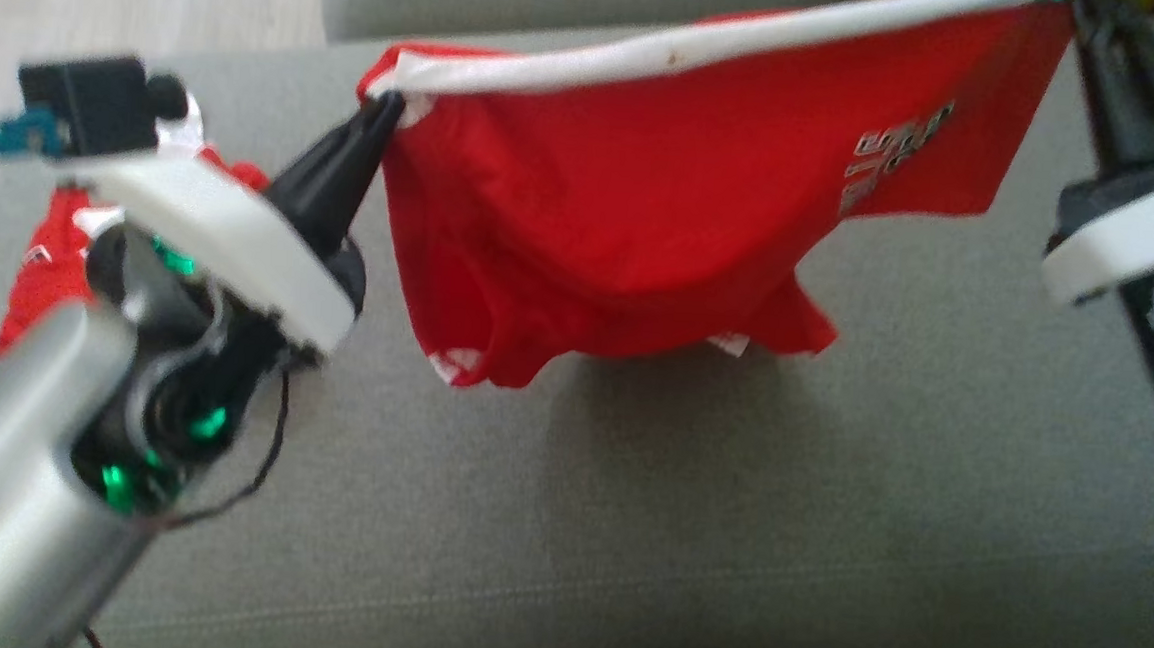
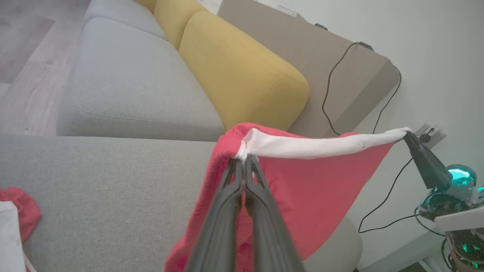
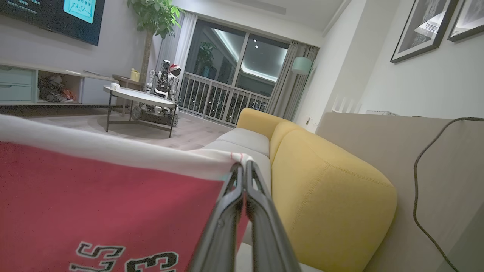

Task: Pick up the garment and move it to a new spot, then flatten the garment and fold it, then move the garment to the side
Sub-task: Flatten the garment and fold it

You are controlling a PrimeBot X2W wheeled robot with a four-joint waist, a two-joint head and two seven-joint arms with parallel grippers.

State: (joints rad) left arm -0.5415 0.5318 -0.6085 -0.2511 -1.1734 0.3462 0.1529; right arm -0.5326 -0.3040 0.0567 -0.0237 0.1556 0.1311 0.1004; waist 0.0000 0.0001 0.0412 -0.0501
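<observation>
Slippage worries us: left claw and right claw, both pinched tight on the top edge of the white-banded red fabric garment, hold it stretched over the grey sofa seat; pulling apart could free a corner.

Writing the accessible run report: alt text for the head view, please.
The left gripper and right gripper, both shut on the ends of its white band, hold a red garment stretched above a grey sofa. Another red cloth lies on the sofa at far left, partly hidden by the left arm.
</observation>
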